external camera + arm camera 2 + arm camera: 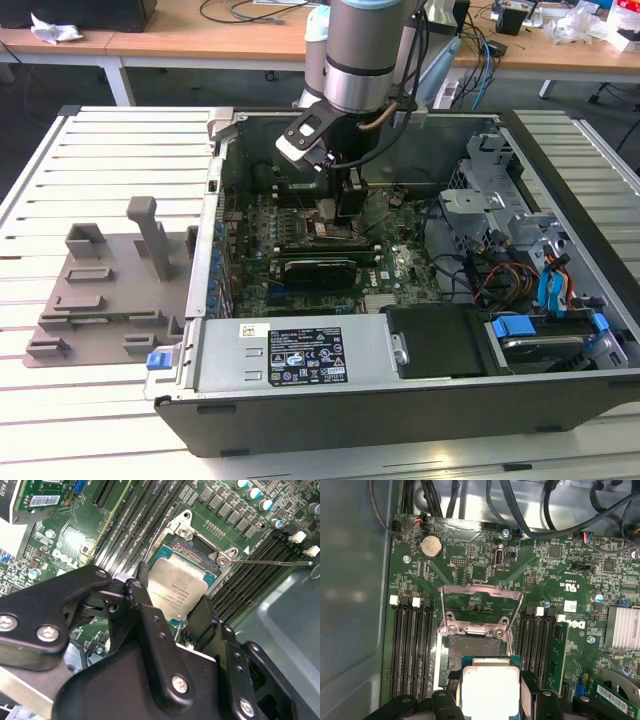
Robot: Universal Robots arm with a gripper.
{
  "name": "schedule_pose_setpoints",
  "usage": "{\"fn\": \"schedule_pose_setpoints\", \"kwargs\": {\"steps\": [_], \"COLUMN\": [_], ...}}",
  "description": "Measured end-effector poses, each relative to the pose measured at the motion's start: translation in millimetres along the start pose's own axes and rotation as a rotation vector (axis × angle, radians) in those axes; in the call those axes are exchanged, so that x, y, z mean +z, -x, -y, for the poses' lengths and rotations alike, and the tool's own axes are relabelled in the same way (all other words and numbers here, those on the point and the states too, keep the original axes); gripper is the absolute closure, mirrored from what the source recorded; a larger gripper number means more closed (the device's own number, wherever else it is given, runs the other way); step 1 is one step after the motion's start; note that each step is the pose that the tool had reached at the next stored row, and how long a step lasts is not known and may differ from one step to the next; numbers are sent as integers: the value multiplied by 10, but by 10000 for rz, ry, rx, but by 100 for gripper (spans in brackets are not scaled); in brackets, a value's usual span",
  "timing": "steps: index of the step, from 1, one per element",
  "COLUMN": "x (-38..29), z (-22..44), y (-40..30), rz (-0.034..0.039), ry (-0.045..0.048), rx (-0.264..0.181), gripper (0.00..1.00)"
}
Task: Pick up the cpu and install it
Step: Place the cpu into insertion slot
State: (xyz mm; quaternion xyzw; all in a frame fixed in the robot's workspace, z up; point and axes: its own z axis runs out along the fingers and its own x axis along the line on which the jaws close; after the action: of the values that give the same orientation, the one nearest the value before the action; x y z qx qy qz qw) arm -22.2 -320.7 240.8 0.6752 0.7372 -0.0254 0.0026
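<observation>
Open computer case (420,415), gripper (346,207) holding cpu (490,689) above socket (470,649)

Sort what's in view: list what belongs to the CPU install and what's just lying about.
Belongs to the job: cpu, gripped in the hand; open socket on the motherboard.
Just lying about: grey holder block; coin battery; cables; heatsink.

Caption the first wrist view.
Gripper holding the cpu at the open socket of the motherboard.
</observation>
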Motion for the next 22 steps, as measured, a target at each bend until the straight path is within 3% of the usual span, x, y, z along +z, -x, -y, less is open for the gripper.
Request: {"fn": "schedule_pose_setpoints", "kwargs": {"steps": [5, 8, 12, 18, 22], "x": [41, 89, 219, 338, 370], "z": [-6, -9, -15, -21, -22], "y": [-57, -68, -94, -123, -125], "rz": [-5, -2, -5, -7, -9], "ry": [-2, -18, -21, -25, -26], "rx": [97, 445, 519, 608, 632], "gripper": [45, 45, 45, 45, 45]}}
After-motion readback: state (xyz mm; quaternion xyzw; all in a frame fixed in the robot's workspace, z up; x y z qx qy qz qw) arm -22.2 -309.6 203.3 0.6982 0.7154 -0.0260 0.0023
